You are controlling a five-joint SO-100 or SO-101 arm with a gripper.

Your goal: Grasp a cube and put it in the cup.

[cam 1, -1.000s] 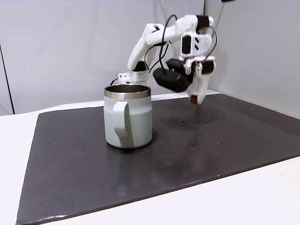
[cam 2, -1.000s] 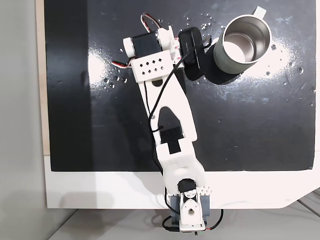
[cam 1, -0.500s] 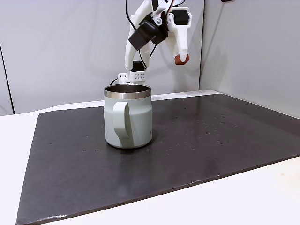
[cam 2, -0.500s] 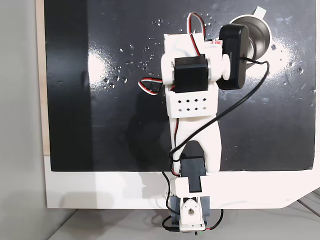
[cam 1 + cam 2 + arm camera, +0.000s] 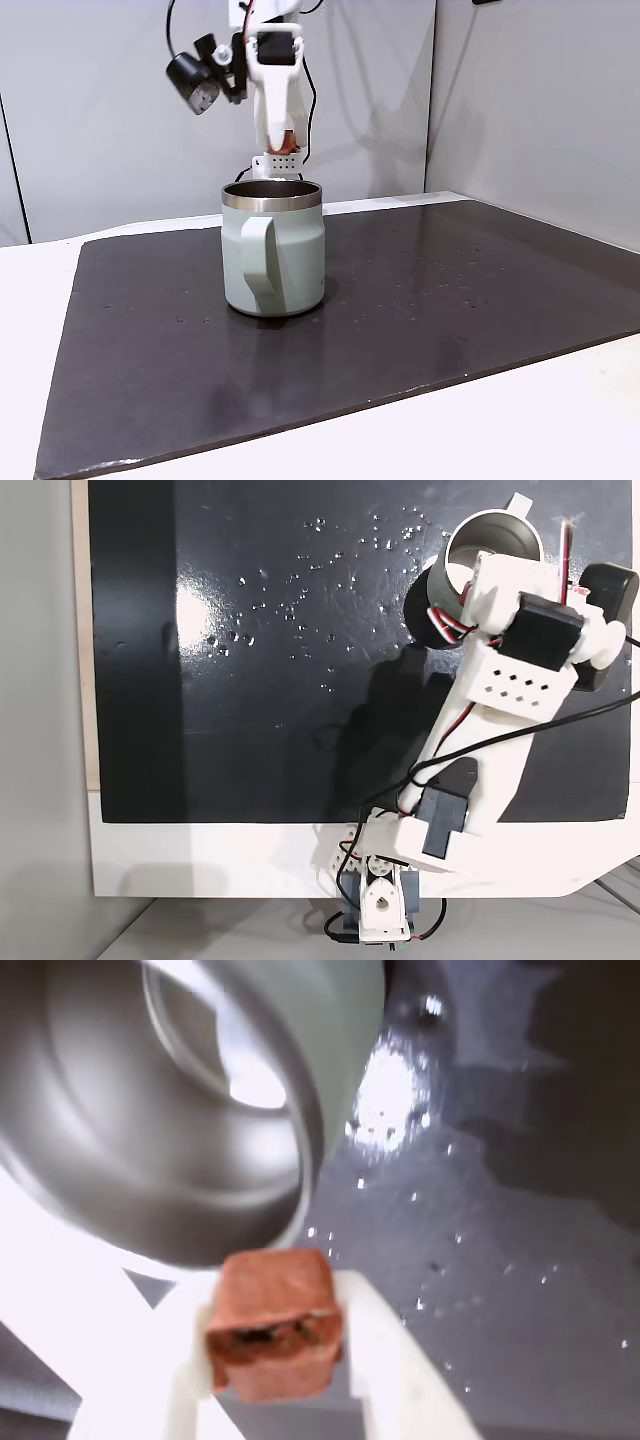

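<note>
Since half a second ago the gripper (image 5: 275, 1400), clamped on the cube (image 5: 272, 1322), has swung over the upright cup (image 5: 273, 250), handle at 1 o'clock from above.

One cube (image 5: 272, 1322), one cup (image 5: 273, 249), one mat (image 5: 450, 300) — nothing doubled.

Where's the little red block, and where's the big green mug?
cube (image 5: 272, 1322), wrist view, on its front face, pinched between the white fingers.
cup (image 5: 290, 262), a fixed view from the side, on its green wall beside the handle.
</note>
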